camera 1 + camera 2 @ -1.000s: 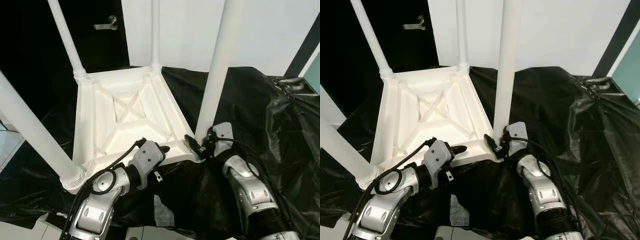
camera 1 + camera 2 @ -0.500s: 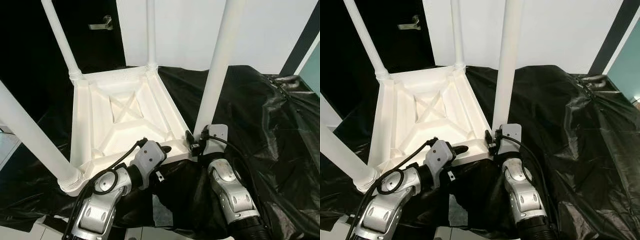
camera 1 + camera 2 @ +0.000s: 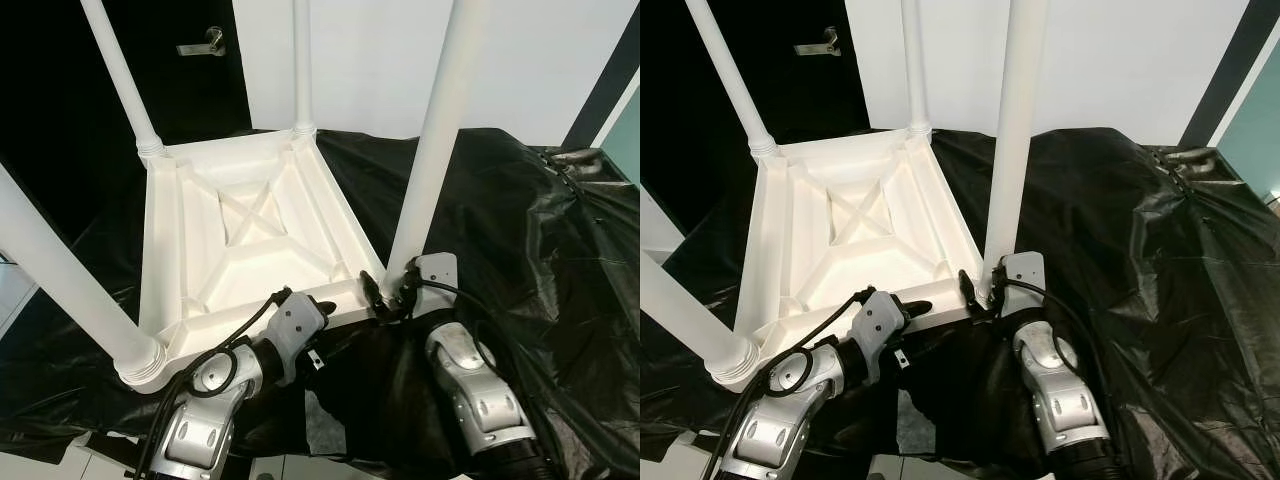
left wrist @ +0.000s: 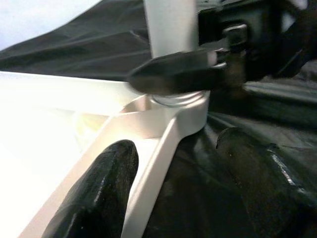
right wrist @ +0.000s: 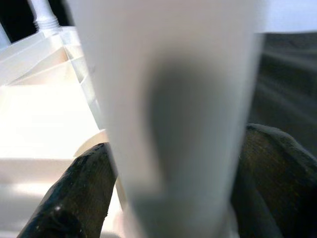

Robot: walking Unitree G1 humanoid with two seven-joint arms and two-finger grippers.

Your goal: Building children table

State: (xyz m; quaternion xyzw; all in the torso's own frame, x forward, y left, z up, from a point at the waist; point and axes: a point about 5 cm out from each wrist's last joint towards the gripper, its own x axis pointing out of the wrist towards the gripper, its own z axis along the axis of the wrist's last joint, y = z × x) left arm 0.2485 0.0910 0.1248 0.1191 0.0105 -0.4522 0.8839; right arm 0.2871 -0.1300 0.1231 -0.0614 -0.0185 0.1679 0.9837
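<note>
The white children's table (image 3: 250, 235) lies upside down on a surface draped in black plastic sheeting (image 3: 520, 220), its ribbed underside with an X-shaped brace facing up. Four white legs stand upward from its corners: the far-left leg (image 3: 120, 75) at about 11 o'clock, the far-right leg (image 3: 302, 65) at 12 o'clock, the near-left leg (image 3: 60, 270) at 8 o'clock and the near-right leg (image 3: 435, 140) at roughly 4 o'clock of the tabletop. The right gripper (image 3: 385, 297) sits at the base of the near-right leg, where that leg meets the corner socket; in the right wrist view its two black fingers (image 5: 74, 198) stand on either side of the leg, open around it, with the leg blurred and close to the lens. The left gripper (image 3: 318, 308) is at the near edge of the tabletop, at about 6 o'clock, just beside that same corner. In the left wrist view its fingers (image 4: 99, 193) stand apart, one over the inner side of the white rim and the other over the black sheeting outside it, straddling the rim; whether they touch it cannot be told. That view also shows a finger of the right gripper lying across the leg just above the socket. A dark door with a metal handle (image 3: 200, 45) stands at 11 o'clock behind the table, beside a white wall (image 3: 370, 60).
</note>
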